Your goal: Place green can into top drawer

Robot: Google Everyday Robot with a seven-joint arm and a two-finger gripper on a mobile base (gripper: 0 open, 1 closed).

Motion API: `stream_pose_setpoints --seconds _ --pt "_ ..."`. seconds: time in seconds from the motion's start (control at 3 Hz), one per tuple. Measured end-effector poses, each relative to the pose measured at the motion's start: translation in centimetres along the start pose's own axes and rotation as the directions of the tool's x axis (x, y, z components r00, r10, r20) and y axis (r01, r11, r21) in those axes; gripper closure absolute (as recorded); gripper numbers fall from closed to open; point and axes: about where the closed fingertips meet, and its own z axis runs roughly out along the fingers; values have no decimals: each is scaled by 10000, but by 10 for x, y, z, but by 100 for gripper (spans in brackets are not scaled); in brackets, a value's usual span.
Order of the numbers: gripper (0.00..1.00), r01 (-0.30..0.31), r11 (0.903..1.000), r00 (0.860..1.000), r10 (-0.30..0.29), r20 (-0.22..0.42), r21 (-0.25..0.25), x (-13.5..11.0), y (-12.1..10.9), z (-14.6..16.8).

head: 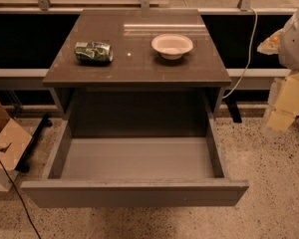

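Note:
The green can (93,52) lies on its side on the left part of the brown cabinet top (139,68); it is dark green, dented, with silver ends. The top drawer (134,193) is pulled fully open below the top, a wide shallow grey box with a plain flat front and nothing inside. My gripper (284,108) hangs at the far right edge of the view, beside the cabinet and well away from the can, partly cut off by the frame.
A white bowl (172,45) stands on the right part of the cabinet top. A cardboard box (5,143) sits on the speckled floor at the left. A white cable (246,49) hangs behind the cabinet at the right.

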Motion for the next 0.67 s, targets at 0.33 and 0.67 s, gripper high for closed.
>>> stream_pose_setpoints --seconds 0.33,0.67 --pt "0 0 10000 10000 0 0 0 0 0 0" --pt "0 -84 9999 9968 78 797 80 -19 -2 3"
